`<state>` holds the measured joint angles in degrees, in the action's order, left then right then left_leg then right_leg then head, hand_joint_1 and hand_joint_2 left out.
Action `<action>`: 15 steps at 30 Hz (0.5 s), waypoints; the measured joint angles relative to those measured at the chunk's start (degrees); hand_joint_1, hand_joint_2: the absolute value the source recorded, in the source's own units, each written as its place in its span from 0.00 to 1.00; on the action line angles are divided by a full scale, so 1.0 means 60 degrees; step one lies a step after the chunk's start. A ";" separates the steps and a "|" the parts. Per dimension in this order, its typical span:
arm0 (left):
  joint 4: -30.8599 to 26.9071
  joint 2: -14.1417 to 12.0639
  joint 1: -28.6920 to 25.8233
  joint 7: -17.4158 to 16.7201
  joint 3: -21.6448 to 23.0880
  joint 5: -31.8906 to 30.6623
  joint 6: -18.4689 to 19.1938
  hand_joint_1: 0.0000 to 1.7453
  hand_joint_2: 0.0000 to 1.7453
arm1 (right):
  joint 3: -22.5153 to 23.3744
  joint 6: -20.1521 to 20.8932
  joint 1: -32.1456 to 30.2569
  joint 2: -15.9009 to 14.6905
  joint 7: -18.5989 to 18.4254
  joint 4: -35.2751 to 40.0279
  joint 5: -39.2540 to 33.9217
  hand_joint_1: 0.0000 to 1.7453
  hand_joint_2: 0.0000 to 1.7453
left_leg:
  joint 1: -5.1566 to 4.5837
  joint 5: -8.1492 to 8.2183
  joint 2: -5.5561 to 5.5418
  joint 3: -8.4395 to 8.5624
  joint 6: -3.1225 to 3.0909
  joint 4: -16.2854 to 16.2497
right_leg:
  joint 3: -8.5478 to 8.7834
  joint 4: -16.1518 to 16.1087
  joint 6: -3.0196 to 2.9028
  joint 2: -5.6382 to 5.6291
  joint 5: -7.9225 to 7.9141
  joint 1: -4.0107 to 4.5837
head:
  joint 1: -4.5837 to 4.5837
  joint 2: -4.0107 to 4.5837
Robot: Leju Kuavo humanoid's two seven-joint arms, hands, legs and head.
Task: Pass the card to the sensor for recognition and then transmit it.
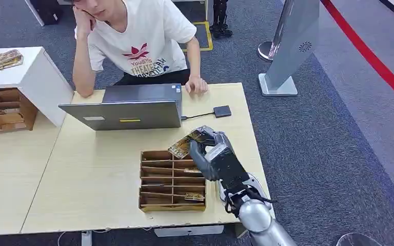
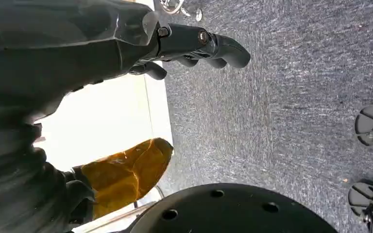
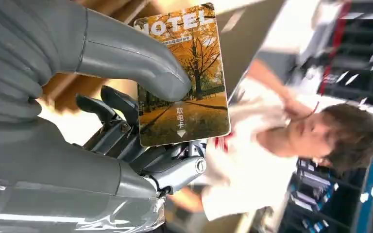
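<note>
Holding the card (image 3: 183,77), the right robot hand (image 1: 211,151) pinches it between thumb and darker fingers above the back right corner of the cardboard sorter box (image 1: 173,180). Card face: autumn trees, "MOTEL" across one end, small characters and an arrow near the other. In the head view the card (image 1: 183,145) shows partly, its near end behind the fingers.

Sorter box sits toward the counter's (image 1: 92,174) front edge, right of middle; a couple more cards lie in its slots, details too small to read. Behind it, an open laptop (image 1: 128,107) near the back edge, a cable running to a small dark sensor pad (image 1: 222,111) by the back right corner. A person (image 1: 138,36) sits at the back edge, one hand beside the laptop.

Second slotted box (image 1: 2,110) at the far left, cut off by the frame edge.

Left robot hand (image 2: 194,46) hangs over carpet beside the counter edge, fingers open, nothing in them.
</note>
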<state>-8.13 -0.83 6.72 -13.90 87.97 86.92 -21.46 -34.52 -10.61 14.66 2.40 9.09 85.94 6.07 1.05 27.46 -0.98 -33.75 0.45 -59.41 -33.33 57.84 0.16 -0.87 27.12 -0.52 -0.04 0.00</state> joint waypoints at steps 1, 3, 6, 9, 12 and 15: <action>0.0000 0.0000 0.0000 0.0000 0.0000 0.0007 -0.0018 0.00 1.00 | 0.0099 0.0195 -0.0112 0.0000 0.0000 0.0110 -0.0549 1.00 1.00 | 0.0000 0.0000 0.0000 0.0000 0.0000 0.0000 | 0.0000 -0.0001 0.0000 0.0000 0.0000 0.0000 | 0.0000 0.0000; 0.0000 0.0000 -0.0001 0.0011 0.0000 0.0014 -0.0083 0.00 1.00 | 0.0334 0.0572 -0.0322 0.0004 -0.0018 0.0338 -0.1761 1.00 1.00 | 0.0000 0.0000 0.0000 0.0001 0.0000 0.0000 | 0.0001 -0.0001 0.0000 0.0000 0.0000 0.0000 | 0.0004 0.0000; 0.0000 0.0000 -0.0013 0.0077 -0.0011 0.0033 -0.0153 0.00 1.00 | 0.0646 0.0686 -0.0643 -0.0004 -0.0047 0.0657 -0.2528 1.00 1.00 | -0.0001 0.0000 0.0000 0.0001 -0.0001 -0.0001 | 0.0002 -0.0002 0.0001 0.0000 0.0000 -0.0001 | 0.0004 0.0000; 0.0000 0.0004 -0.0046 0.0157 -0.0044 0.0047 -0.0197 0.00 1.00 | 0.0948 0.0668 -0.0900 -0.0047 -0.0047 0.0934 -0.2652 1.00 1.00 | -0.0001 0.0000 0.0002 0.0005 0.0000 -0.0001 | 0.0001 -0.0002 0.0000 -0.0004 -0.0001 -0.0001 | 0.0004 0.0000; 0.0000 0.0015 -0.0071 0.0255 -0.0109 0.0055 -0.0226 0.00 1.00 | 0.1207 0.0511 -0.1210 -0.0244 0.0004 0.1196 -0.2451 1.00 1.00 | -0.0001 0.0000 -0.0002 0.0004 -0.0001 -0.0002 | 0.0001 -0.0003 0.0000 0.0000 -0.0001 -0.0001 | 0.0004 0.0000; -0.0003 0.0036 -0.0111 0.0302 -0.0189 0.0058 -0.0281 0.00 1.00 | 0.1468 0.0486 -0.1595 -0.0546 0.0058 0.1465 -0.2182 1.00 1.00 | -0.0001 0.0003 0.0000 0.0000 0.0000 -0.0002 | 0.0001 -0.0003 0.0001 -0.0001 -0.0001 -0.0001 | 0.0004 0.0000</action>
<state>-8.15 -0.61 6.05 -12.09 86.84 87.27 -23.15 -25.71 -7.69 5.09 -0.87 9.44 94.73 -7.02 1.05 27.48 -0.98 -33.75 0.45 -59.42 -33.33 57.82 0.17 -0.88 27.11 -0.52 -0.02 0.00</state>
